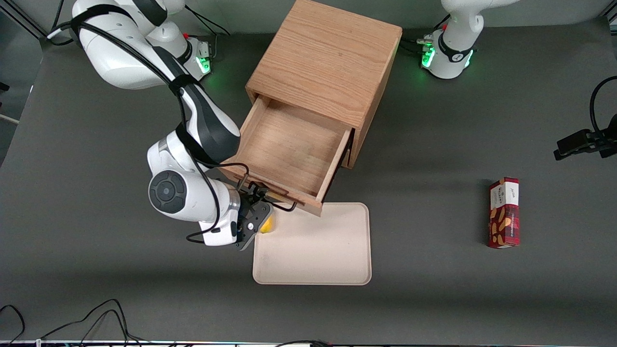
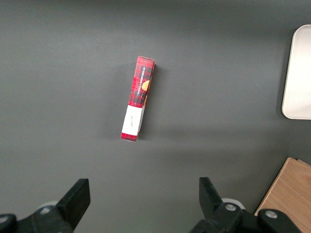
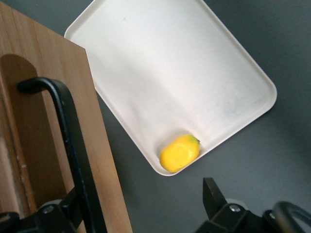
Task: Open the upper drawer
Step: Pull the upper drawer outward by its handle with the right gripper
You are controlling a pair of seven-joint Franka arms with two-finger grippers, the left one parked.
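Upper drawer point(image 1: 289, 149) is pulled well out of the oak cabinet point(image 1: 328, 58), its open box empty, bare wood bottom showing. Its front panel sits over the edge of the cream tray point(image 1: 313, 250) nearest the cabinet. Black wire handle point(image 1: 282, 205) sticks out from the drawer front toward the front camera. The right arm's hand point(image 1: 258, 219) is right at that handle, at its end toward the working arm's side, above the tray corner. In the right wrist view the handle bar point(image 3: 73, 145) runs down past one finger point(image 3: 58, 213), the other finger point(image 3: 214, 196) stands well apart from it, so the hand is spread open and the bar lies at one finger rather than being squeezed; whether that finger touches the bar, cannot tell. Small yellow lemon-like fruit point(image 3: 180, 153) lies in the tray, in the corner under the hand, against the rim; in the front view it peeks out beside the hand point(image 1: 266, 225). Red snack box point(image 1: 504, 212) lies flat on the dark table point(image 1: 434, 299), toward the parked arm's end, well apart from tray and cabinet.
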